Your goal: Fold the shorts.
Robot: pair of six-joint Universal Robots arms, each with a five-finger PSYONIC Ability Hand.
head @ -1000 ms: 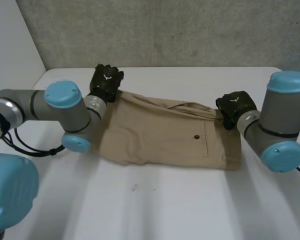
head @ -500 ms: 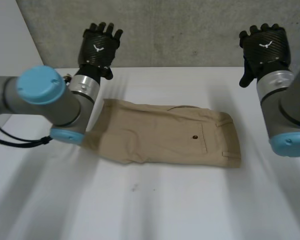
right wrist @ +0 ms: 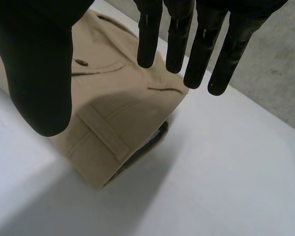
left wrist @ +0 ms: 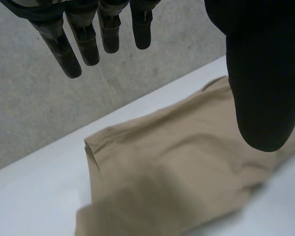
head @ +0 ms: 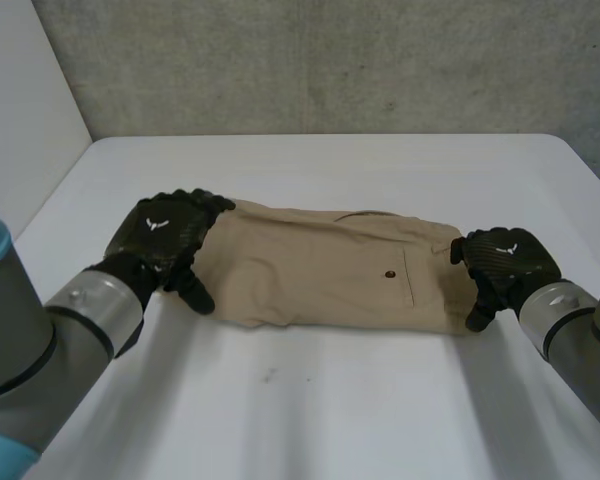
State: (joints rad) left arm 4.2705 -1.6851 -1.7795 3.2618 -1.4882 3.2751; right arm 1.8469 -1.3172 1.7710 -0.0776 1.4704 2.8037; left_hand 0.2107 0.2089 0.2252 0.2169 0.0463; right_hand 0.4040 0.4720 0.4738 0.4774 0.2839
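- Across the middle of the white table (head: 310, 420) lie the tan shorts (head: 320, 270), folded into a long flat strip, waistband end towards the robot's right arm and leg end towards its left
- left hand (head: 167, 234) is at the leg end, over the far corner there; in its wrist view the fingers (left wrist: 64, 46) are straight and well apart from the thumb (left wrist: 265, 78), with the cloth lying below the palm and nothing pinched
- right hand (head: 502, 262) is at the waistband end, right by the near corner; its fingers (right wrist: 201, 54) are straight too and the thumb (right wrist: 37, 69) is held wide, so it's got hold of nothing
- honestly can't tell from the head view whether either palm actually touches the fabric, though in the wrist views both look to be just above it
- back pocket with a small dark button (head: 391, 274) faces up, near the right hand, and a belt loop (right wrist: 104, 133) shows at the waistband under that hand's palm
- grey concrete-looking wall (head: 310, 60) runs behind the table
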